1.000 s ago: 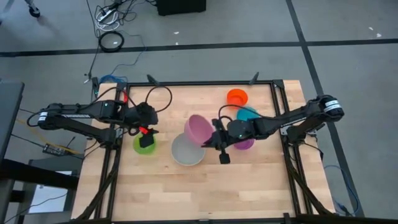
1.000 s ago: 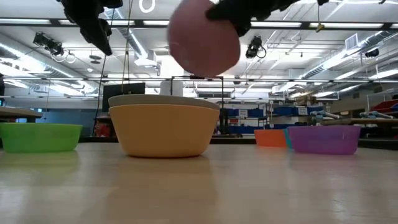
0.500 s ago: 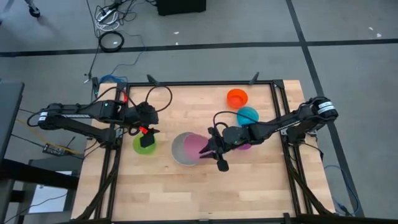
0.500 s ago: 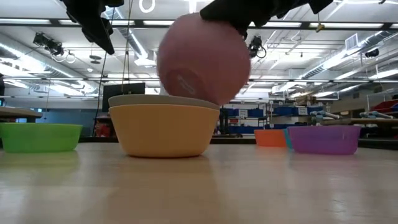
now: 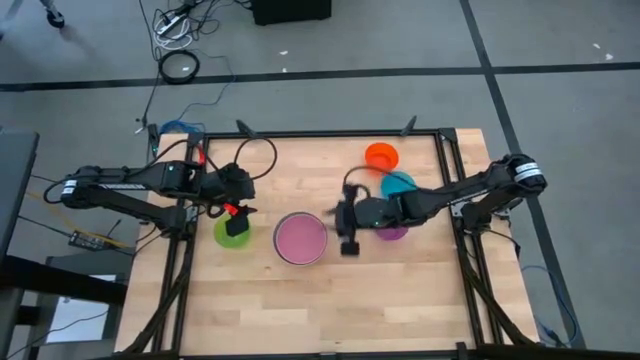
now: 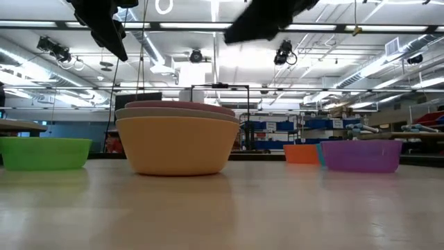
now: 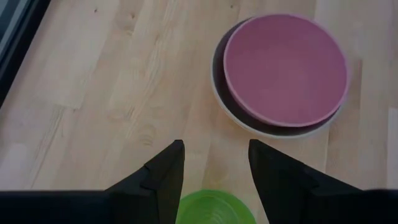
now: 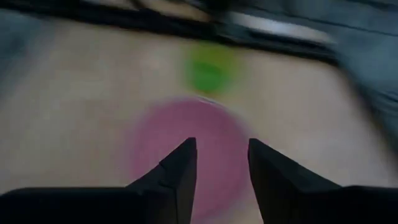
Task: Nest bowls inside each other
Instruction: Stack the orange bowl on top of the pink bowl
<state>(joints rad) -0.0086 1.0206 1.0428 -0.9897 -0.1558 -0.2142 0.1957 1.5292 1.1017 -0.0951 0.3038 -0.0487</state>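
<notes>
A pink bowl (image 5: 300, 238) sits level inside a grey-white bowl (image 7: 231, 115), which is nested in a light orange bowl (image 6: 177, 146) at the table's middle. My right gripper (image 5: 346, 240) hangs open just right of this stack and above it, with nothing between its fingers (image 8: 180, 174). My left gripper (image 7: 211, 168) hovers open over the green bowl (image 5: 226, 236), which stands on the table left of the stack. The purple bowl (image 6: 361, 154), teal-blue bowl (image 5: 400, 183) and red-orange bowl (image 5: 380, 155) stand on the table at the right.
The right arm reaches over the purple bowl (image 5: 393, 233) and hides most of it from above. A dark frame (image 5: 440, 135) borders the wooden table (image 5: 330, 300). Bare wood lies along the near side.
My right gripper has brought the tilted pink bowl down onto the stack, opened and let go. The bowl has dropped in and now lies level in the grey-white bowl. The gripper has tipped its fingers up and drawn clear of the bowl.
</notes>
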